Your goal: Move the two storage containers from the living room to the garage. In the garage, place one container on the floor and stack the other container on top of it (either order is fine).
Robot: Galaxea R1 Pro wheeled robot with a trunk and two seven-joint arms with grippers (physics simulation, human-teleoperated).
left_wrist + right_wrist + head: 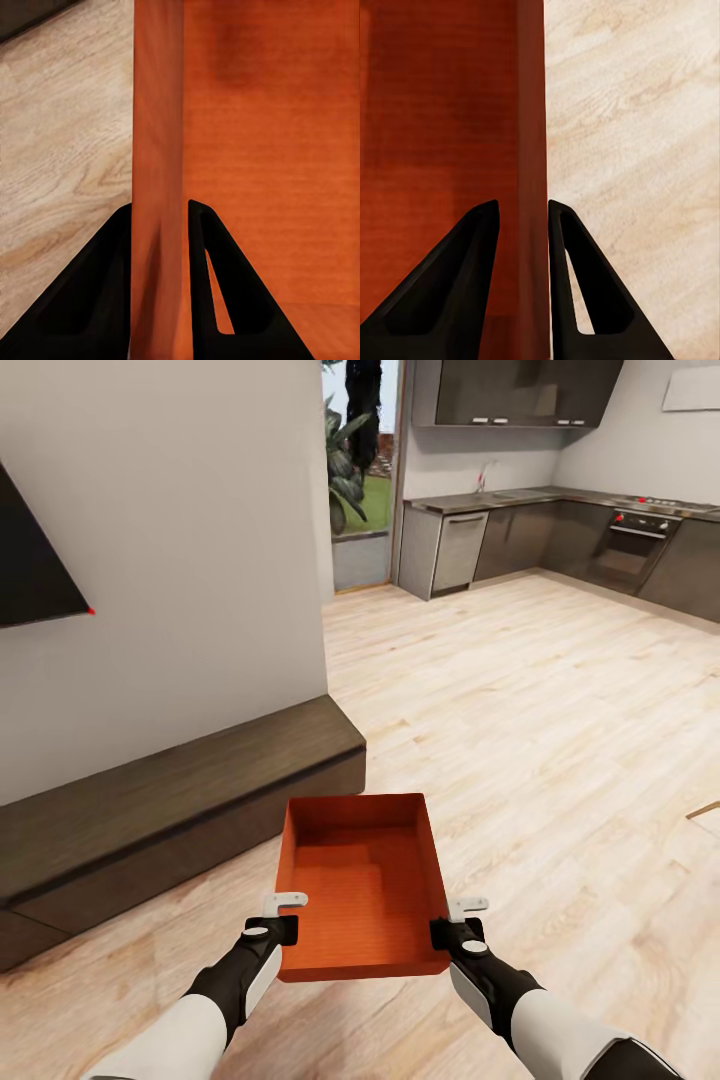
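No readable text, label, brand, number or sign is being shown anywhere; every surface in all three views is being rendered plain and unmarked.

Both arms are showing white forearm shells, black wrist housings and small white brackets; left gripper (159,225) and right gripper (523,225) are showing black triangular hollow fingers.

Wood floor (560,740), white wall (180,560), dark bench (170,800)
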